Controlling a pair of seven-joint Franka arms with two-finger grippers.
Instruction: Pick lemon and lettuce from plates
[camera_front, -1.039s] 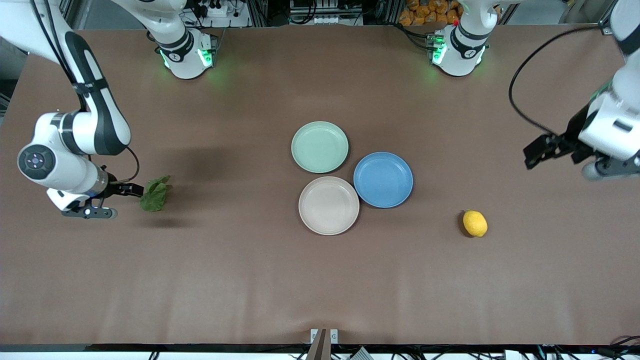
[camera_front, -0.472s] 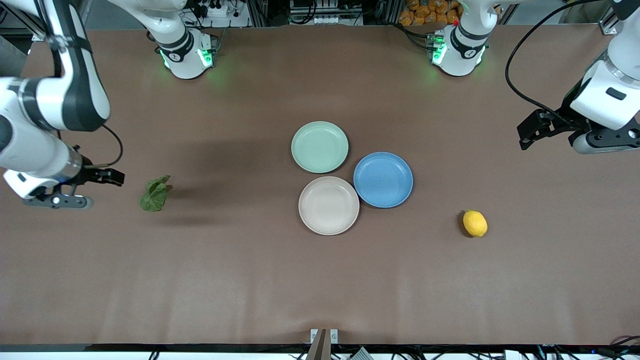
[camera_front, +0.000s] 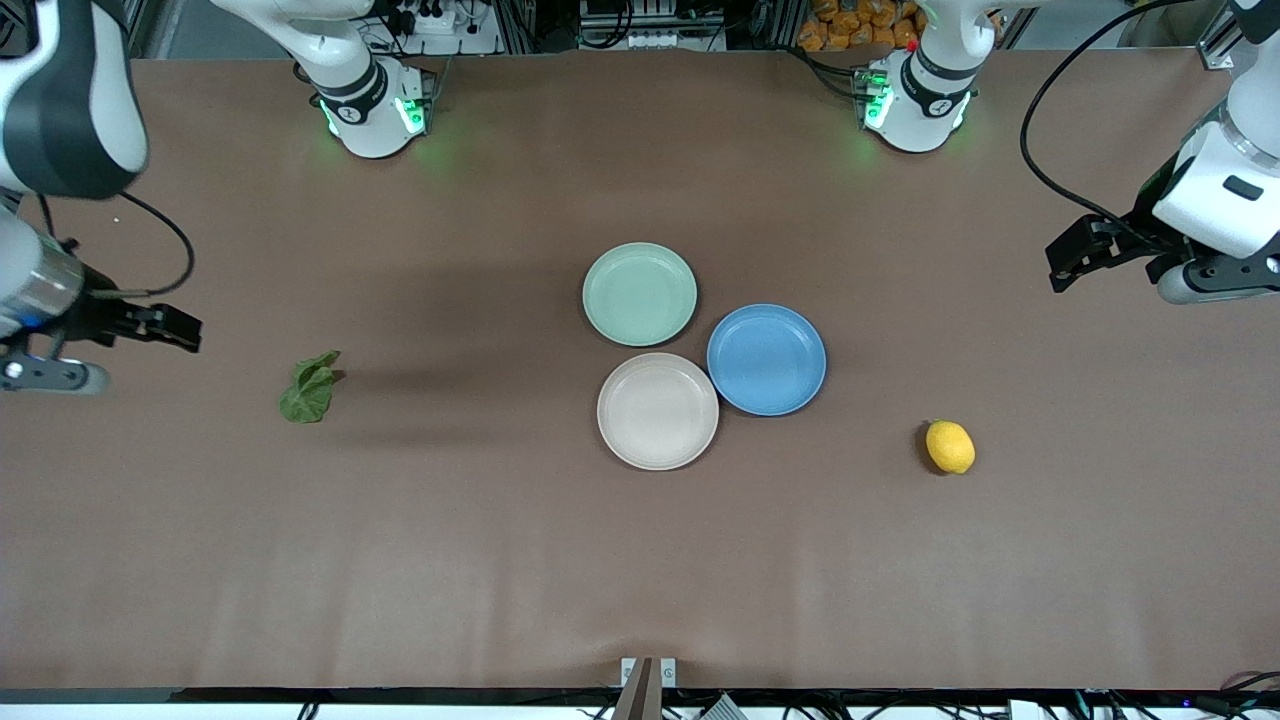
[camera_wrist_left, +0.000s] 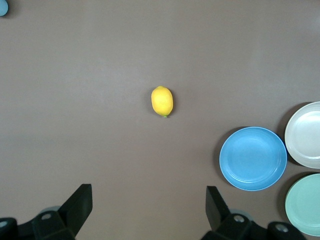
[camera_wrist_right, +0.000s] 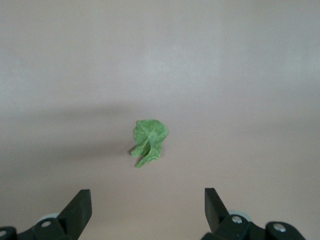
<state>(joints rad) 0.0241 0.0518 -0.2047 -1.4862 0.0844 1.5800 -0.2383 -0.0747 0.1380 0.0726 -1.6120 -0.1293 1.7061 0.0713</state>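
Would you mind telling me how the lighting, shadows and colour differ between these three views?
Front view: even light, soft arm shadow across the table beside the lettuce, green glow at both bases. Left wrist view: sharp, and the lemon casts almost no shadow. Right wrist view: washed out and pinkish, with a faint shadow band by the lettuce.

High front view spans the table; both wrist views look straight down.
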